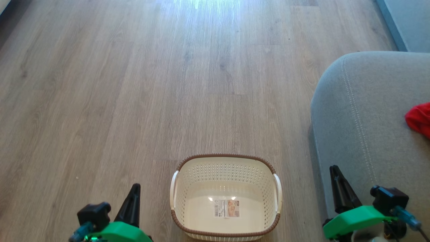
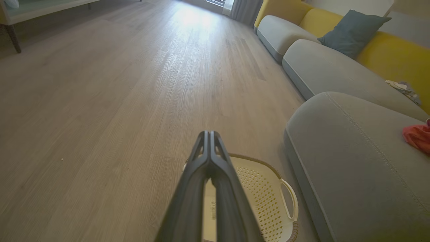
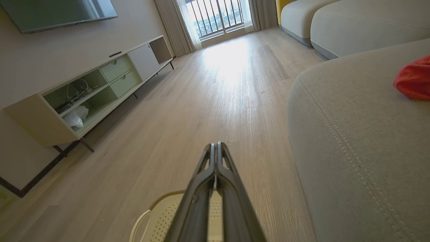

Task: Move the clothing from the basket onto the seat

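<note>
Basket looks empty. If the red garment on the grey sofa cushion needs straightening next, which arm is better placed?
Right, probably. The right gripper hangs beside the grey fabric sofa cushion where the bright red soft garment lies; the left gripper is across the empty cream perforated plastic basket, farther away.

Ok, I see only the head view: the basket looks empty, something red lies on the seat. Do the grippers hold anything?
Observer: No. The left wrist view shows the left gripper shut tight, nothing in it.
Operator: And the right one?
Observer: The right gripper is shut and empty too.
Operator: Anything else on the sofa?
Observer: A crumpled pale cloth lies on the next cushion, near the yellow backrest.
</note>
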### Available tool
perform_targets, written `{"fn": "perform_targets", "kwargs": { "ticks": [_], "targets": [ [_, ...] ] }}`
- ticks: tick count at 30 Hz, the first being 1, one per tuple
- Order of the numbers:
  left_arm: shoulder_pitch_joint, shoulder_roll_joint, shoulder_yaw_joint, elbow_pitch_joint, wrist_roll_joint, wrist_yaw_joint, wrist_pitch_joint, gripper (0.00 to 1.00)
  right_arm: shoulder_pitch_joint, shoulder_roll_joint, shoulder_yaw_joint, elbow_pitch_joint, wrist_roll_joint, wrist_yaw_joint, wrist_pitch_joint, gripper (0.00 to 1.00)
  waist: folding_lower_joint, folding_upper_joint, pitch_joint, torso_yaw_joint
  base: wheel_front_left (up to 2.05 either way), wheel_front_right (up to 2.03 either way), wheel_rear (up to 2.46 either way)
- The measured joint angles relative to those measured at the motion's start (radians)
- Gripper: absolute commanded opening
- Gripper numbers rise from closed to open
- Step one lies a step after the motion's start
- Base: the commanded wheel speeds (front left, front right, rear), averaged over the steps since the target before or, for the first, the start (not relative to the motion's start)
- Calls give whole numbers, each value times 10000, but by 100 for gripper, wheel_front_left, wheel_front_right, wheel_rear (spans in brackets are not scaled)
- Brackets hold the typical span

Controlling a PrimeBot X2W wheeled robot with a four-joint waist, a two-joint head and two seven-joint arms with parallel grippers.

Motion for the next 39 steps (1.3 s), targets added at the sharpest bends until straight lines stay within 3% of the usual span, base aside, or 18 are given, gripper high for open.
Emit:
{"fn": "perform_targets", "kwargs": {
  "ticks": [39],
  "targets": [
    [-328,-2,665,-33,-3912,-244,1147,0,-276,13,-472,-13,3894,-2,1110,0,0,0,102,-284,0,0,0]
  ]
}}
